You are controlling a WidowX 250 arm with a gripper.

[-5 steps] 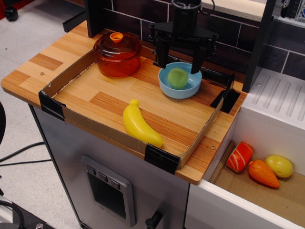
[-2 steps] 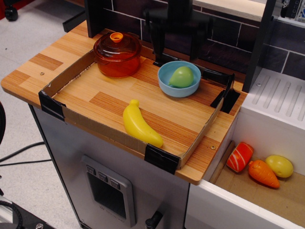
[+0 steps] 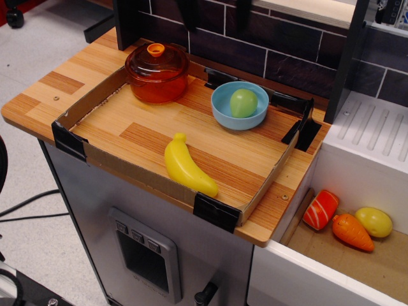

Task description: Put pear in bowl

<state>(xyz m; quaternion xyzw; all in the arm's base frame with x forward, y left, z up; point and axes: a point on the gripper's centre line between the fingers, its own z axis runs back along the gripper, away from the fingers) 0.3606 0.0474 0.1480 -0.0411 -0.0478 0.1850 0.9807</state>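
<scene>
I see the pear (image 3: 243,102) resting in the bowl (image 3: 223,113), settled upright since a moment ago. My gripper has lifted almost out of view, so I cannot tell its jaw state.

Light-green pear (image 3: 243,102), light-blue bowl (image 3: 223,112), yellow banana (image 3: 185,167) (orange see-through pot (image 3: 157,74)).

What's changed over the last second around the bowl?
The end effector, open over the bowl a second ago, rose up out of view. The pear lies free in the bowl, having rolled slightly. Banana and orange pot stayed put.
</scene>
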